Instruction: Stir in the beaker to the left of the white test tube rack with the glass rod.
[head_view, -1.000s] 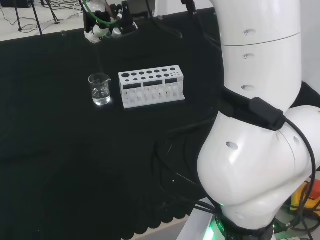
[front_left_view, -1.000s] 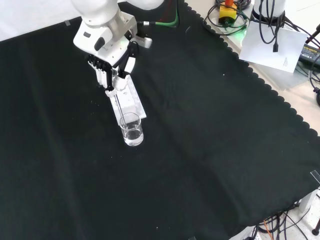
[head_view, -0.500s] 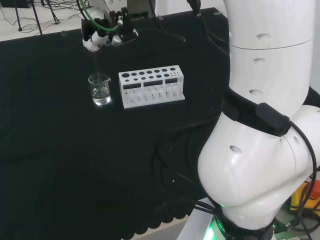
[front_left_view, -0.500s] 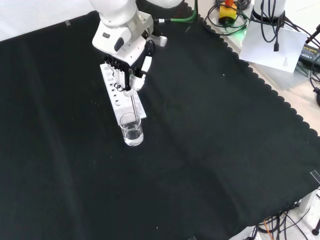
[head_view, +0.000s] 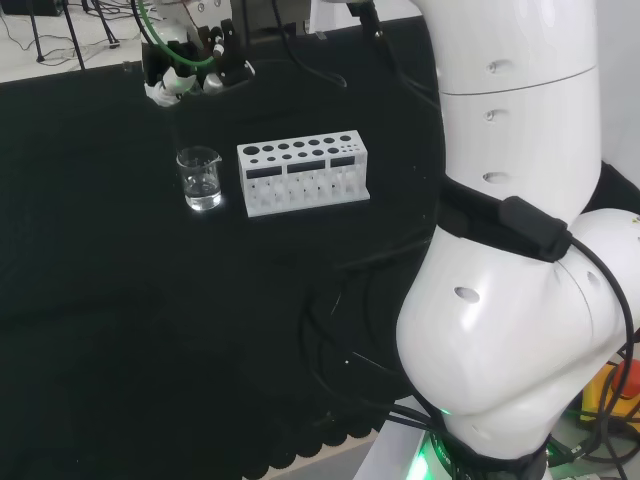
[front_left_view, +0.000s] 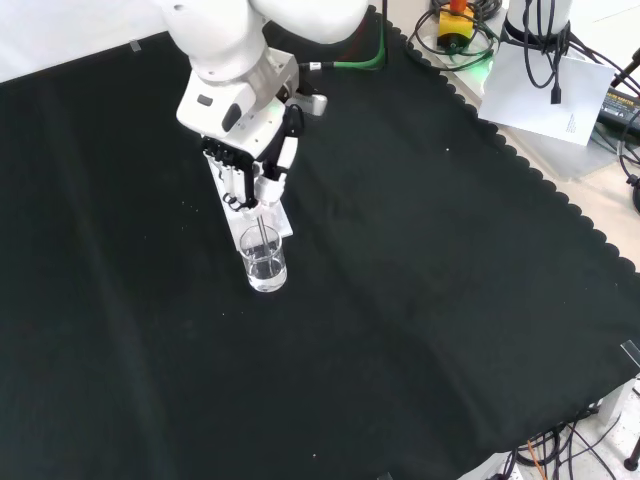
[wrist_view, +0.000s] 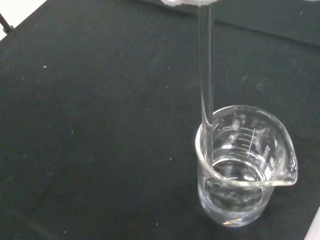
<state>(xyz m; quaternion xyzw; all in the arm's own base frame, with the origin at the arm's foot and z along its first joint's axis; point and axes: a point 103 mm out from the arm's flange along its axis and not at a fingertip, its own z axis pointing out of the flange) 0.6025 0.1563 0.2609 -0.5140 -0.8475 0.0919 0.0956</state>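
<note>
Fingers of our hand curl down and pinch the glass rod, its lower end inside the beaker. In the head view, that beaker sits just left of the white test tube rack.

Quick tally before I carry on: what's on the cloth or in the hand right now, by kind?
Beaker: 1, clear liquid in its bottom
Glass rod: 1, held by the hand, lower end down at the beaker
White test tube rack: 1, no tubes that I can make out
Total: 3
</note>
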